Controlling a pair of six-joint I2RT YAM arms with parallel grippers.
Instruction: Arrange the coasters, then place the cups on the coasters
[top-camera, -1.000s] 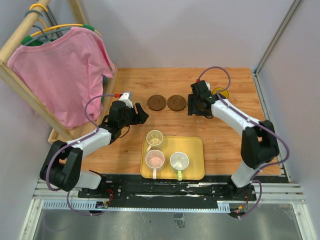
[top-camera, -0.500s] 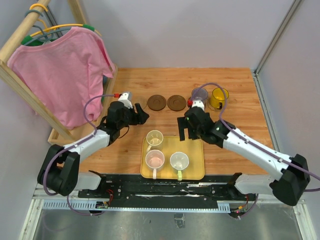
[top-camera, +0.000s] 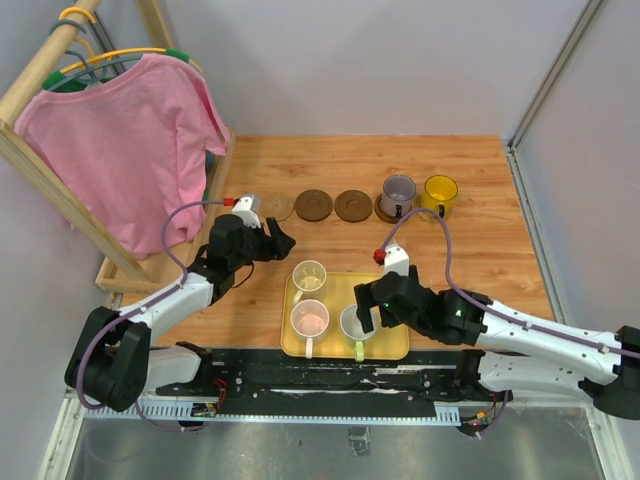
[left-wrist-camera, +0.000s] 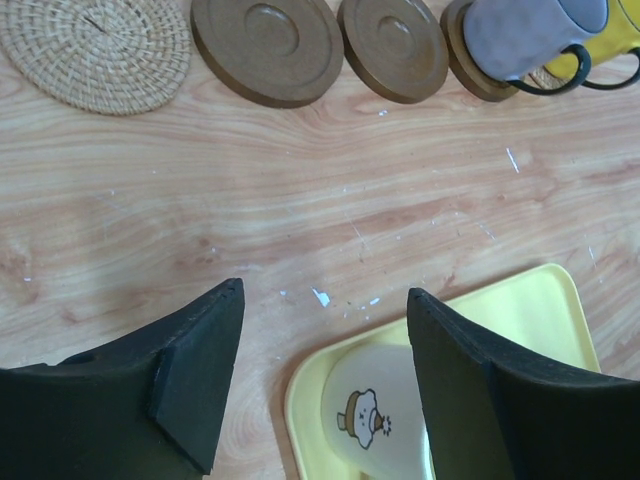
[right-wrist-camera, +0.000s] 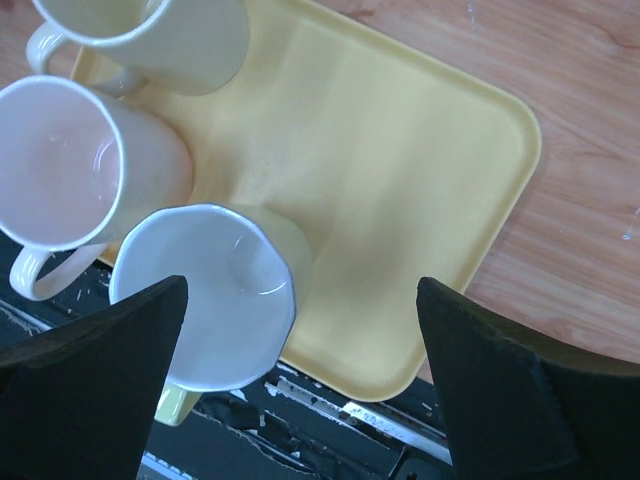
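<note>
Coasters (top-camera: 352, 205) lie in a row across the upper middle of the overhead view. A woven tan coaster (left-wrist-camera: 95, 40) is at the left end with two bare dark brown coasters (left-wrist-camera: 267, 45) beside it. At the right end the purple-grey cup (top-camera: 399, 190) and the amber cup (top-camera: 440, 192) each stand on a disc of their own. The arranging looks done, so you are in the placing step, with two cups seated and three to go. Those three sit in the yellow tray (top-camera: 392, 290) at lower centre: the pale yellow cup (top-camera: 309, 276), the pink cup (top-camera: 310, 319) and the whitish-green cup (top-camera: 358, 322). Your right jaws hang spread wide over the whitish-green cup, holding nothing. Your left jaws are also parted and empty, above bare bench (left-wrist-camera: 300, 200) by the tray's upper left corner. Your likely next move is to lower the right jaws around the whitish-green cup's wall, clear of the pink cup close beside it. Then close, lift, and carry it up to a free coaster.
</note>
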